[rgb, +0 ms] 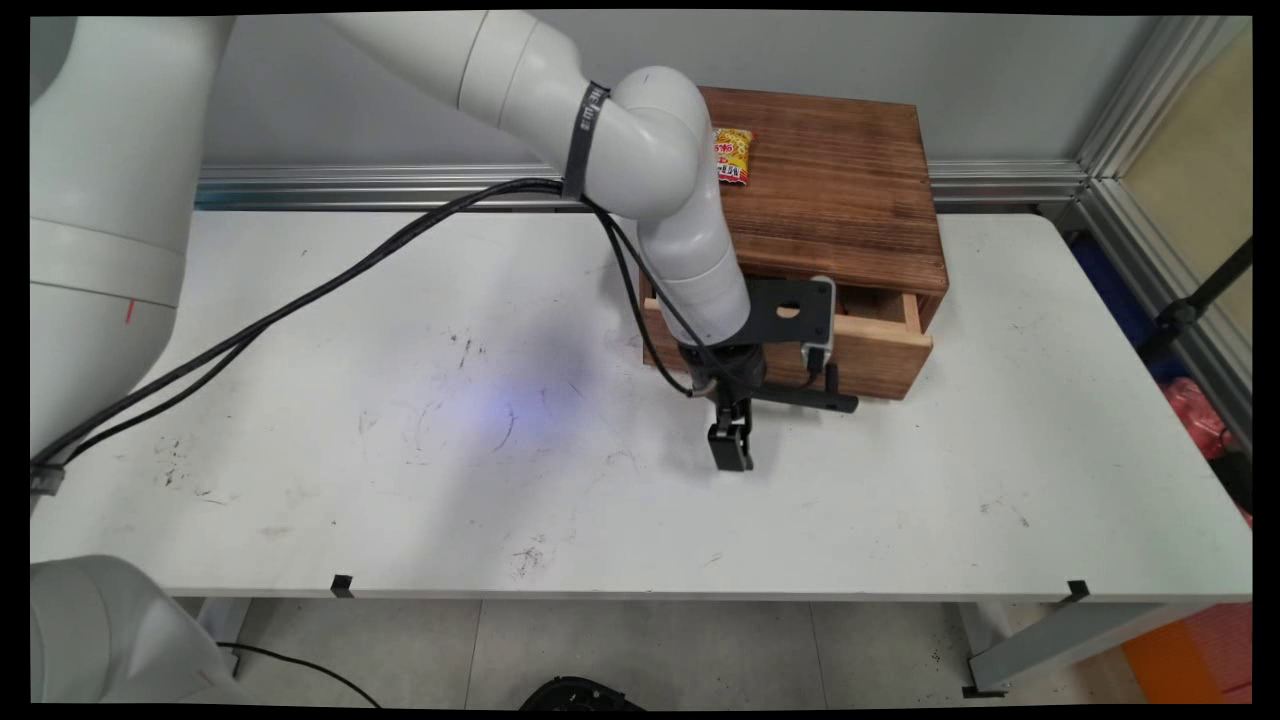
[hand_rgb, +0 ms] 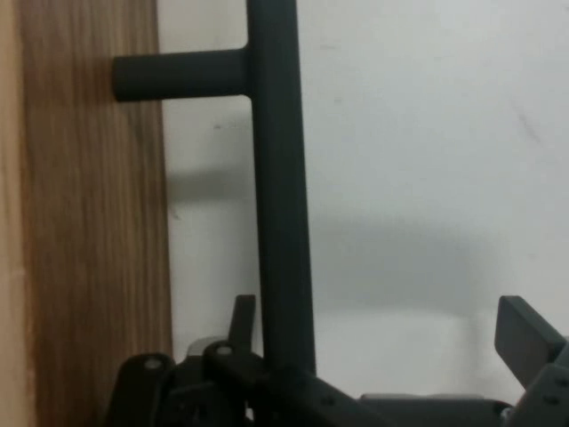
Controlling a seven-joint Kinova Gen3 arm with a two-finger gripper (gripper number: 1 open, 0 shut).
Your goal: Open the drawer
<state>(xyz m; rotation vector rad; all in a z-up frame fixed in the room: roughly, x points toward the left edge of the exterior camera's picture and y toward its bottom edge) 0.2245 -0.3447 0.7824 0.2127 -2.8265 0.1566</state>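
**Spread gripper at the near end of the drawer handle**

The landmark is the wooden drawer box [rgb: 840,190], which stands at the back of the white table [rgb: 400,450]. Its drawer [rgb: 870,360] is pulled partly out of the front. A black bar handle [rgb: 815,400] runs along the drawer front, parallel to it and held off the wood by a short post.

The gripper [rgb: 731,450] hangs just in front of the box, at the handle's left end as the main view shows it, pointing down at the table. In the hand view its fingers are spread wide. The bar [hand_rgb: 280,178] lies lengthwise between them, close to the finger nearer the drawer front [hand_rgb: 89,222] and well clear of the other. I cannot tell whether the near finger touches it.

A yellow and red snack packet [rgb: 732,155] lies on top of the box.
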